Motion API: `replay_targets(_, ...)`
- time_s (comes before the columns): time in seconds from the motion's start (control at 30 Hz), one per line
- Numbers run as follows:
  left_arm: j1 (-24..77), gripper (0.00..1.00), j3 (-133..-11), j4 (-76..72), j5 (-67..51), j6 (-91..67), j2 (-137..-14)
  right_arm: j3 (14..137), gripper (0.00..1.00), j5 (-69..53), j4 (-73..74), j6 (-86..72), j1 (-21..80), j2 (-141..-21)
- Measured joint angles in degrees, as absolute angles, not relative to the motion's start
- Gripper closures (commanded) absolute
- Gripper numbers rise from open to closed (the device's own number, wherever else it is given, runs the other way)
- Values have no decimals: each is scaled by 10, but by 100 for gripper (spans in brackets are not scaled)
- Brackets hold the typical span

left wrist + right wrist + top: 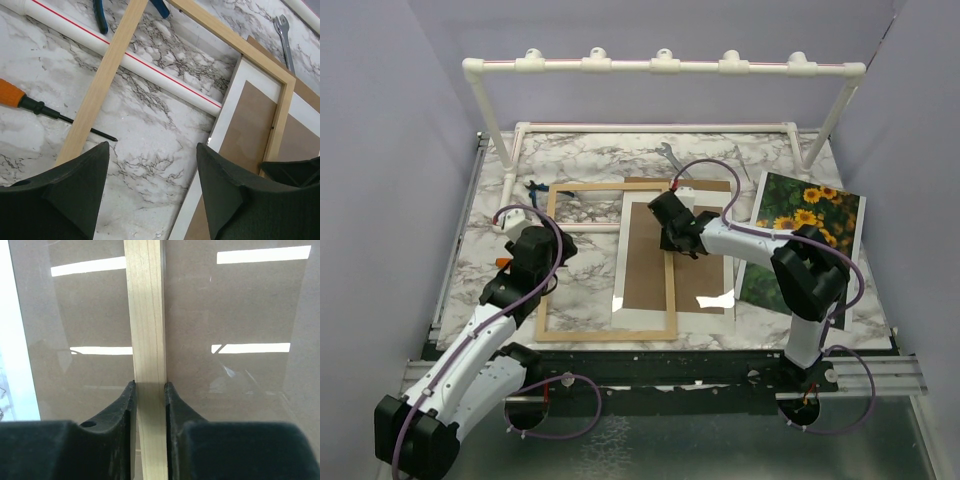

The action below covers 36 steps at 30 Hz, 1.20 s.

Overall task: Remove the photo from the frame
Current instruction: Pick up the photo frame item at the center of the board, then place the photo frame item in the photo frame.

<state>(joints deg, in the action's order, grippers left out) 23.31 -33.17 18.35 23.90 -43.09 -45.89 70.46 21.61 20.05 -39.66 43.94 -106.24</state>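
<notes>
A white pipe [150,67] and a screwdriver [20,100] cross the frame [100,85] at its left rail.

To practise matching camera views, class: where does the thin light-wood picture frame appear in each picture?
Top external: thin light-wood picture frame lies flat, left of centre.
Left wrist: the frame crosses the upper half diagonally.
Right wrist: one frame edge runs upright at centre.
Shared landmark: brown fibreboard back panel.

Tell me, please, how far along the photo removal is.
Done: the photo lies on the table right of the frame, fully out. In hand: the right gripper is shut on the frame's wooden rail; the left gripper hangs open above the table. Left: probably getting ready to grip.
</notes>
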Motion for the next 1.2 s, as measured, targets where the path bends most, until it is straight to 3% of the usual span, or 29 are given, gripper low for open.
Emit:
replay_targets(0.3,233,29,-332,186,251,-430,-459,707,99,228,220,-404,443,-1053)
replay_targets(0.83,233,29,-332,186,251,-428,-466,644,99,291,232,-343,440,-901)
replay_targets(1.2,233,29,-332,183,244,-430,-467,539,98,291,222,-292,367,-820)
